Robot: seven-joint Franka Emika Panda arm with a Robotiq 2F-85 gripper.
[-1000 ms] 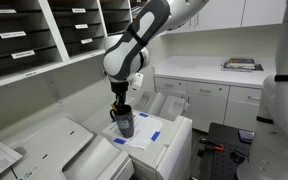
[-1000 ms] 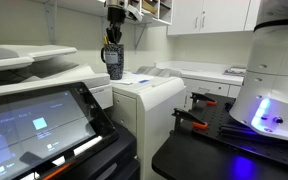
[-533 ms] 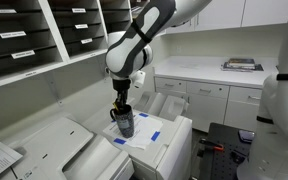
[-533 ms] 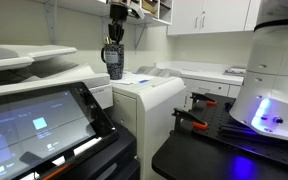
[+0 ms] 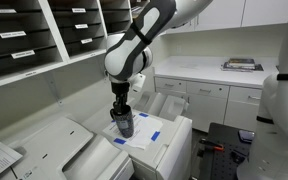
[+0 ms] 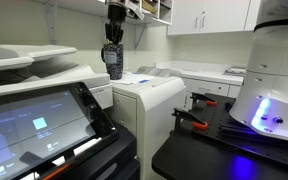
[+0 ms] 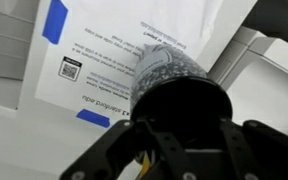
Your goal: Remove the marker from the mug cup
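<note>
Near centre frame in the first exterior view, high in the second: the gripper point(image 5: 121, 106) hangs straight down over the mug point(image 5: 125, 125), fingertips right at its mouth. The mug stands upright on a sheet of paper point(image 5: 144, 136), which is fixed with blue tape point(image 7: 54, 20) on top of a white copier point(image 5: 174, 140). Low in the wrist view, a sliver of the yellow marker point(image 7: 141, 157) shows between the dark fingers, at the mug's opening. Has the pincer closed on it? Not yet.
</note>
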